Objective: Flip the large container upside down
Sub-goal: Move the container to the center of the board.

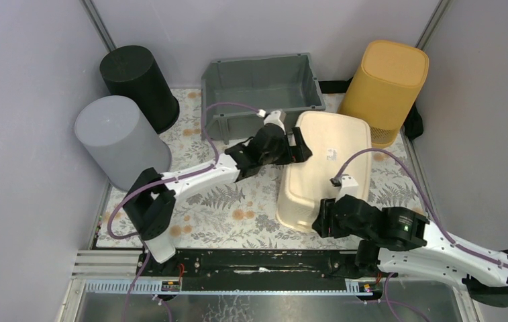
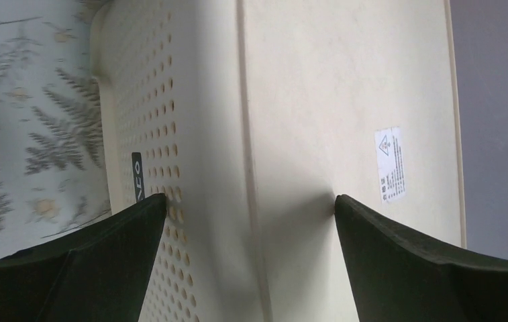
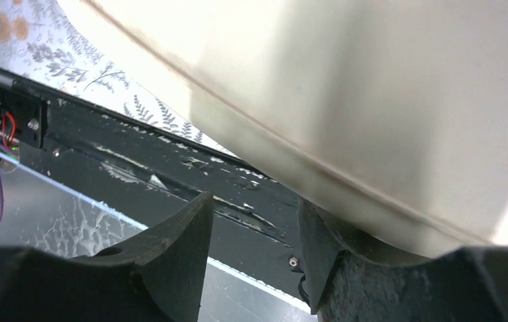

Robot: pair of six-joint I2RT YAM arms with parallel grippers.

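Note:
The large container [image 1: 325, 168] is a cream tub lying bottom-up on the floral mat, its flat base with a white label facing up and its near end slightly raised. My left gripper [image 1: 302, 146] stands open against its far left corner. In the left wrist view its jaws [image 2: 251, 201] straddle the edge of the container [image 2: 305, 100], one tip on the perforated side, the other on the base. My right gripper [image 1: 321, 221] is open at the near end. In the right wrist view nothing lies between its jaws [image 3: 254, 215], and the container's rim [image 3: 372, 87] rests over one finger.
A grey open bin [image 1: 261, 84] stands at the back. An upturned yellow bin [image 1: 388, 87] is at the back right. A black cylinder [image 1: 137, 77] and a grey cylinder [image 1: 120, 137] stand at the left. A black rail [image 1: 258, 261] runs along the near edge.

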